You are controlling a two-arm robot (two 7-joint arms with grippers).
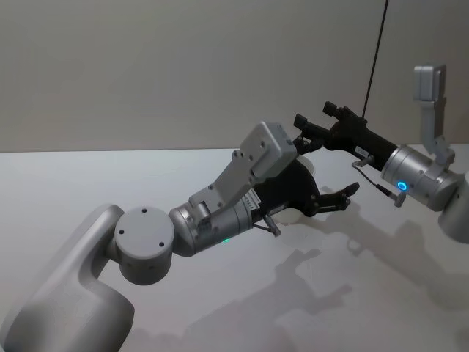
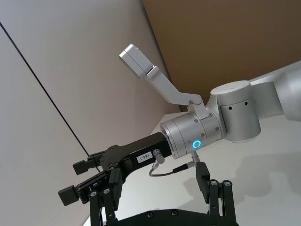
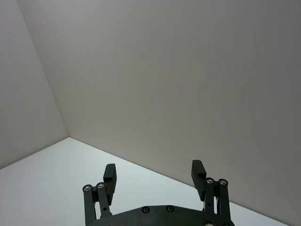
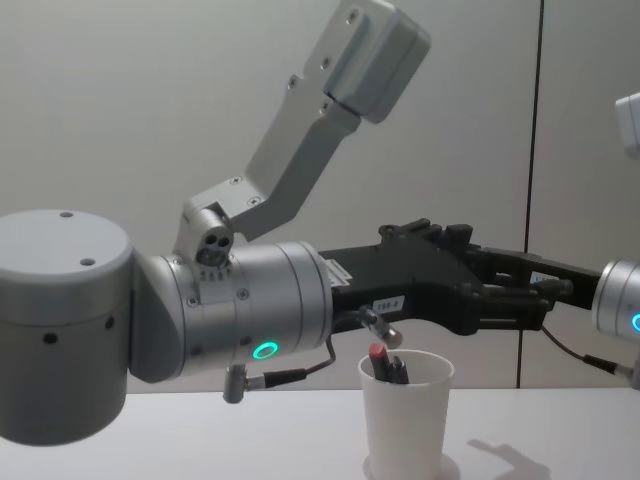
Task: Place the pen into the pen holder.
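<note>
The pen holder (image 4: 405,420), a white paper cup, stands on the table in the chest view. A red-tipped pen (image 4: 379,354) stands inside it beside another dark pen. My left gripper (image 1: 324,176) hovers just above and around the cup, open, with nothing in it. In the head view it hides most of the cup (image 1: 308,166). The left wrist view has its own fingers (image 2: 211,188) spread at the frame's edge. My right gripper (image 1: 314,117) hangs higher and farther back, open and empty (image 3: 154,172). It also appears in the left wrist view (image 2: 70,181).
The white table (image 1: 88,191) runs back to a plain grey wall. A thin dark seam runs down the wall behind the right arm. My left arm's wrist (image 4: 240,300) looms large across the chest view.
</note>
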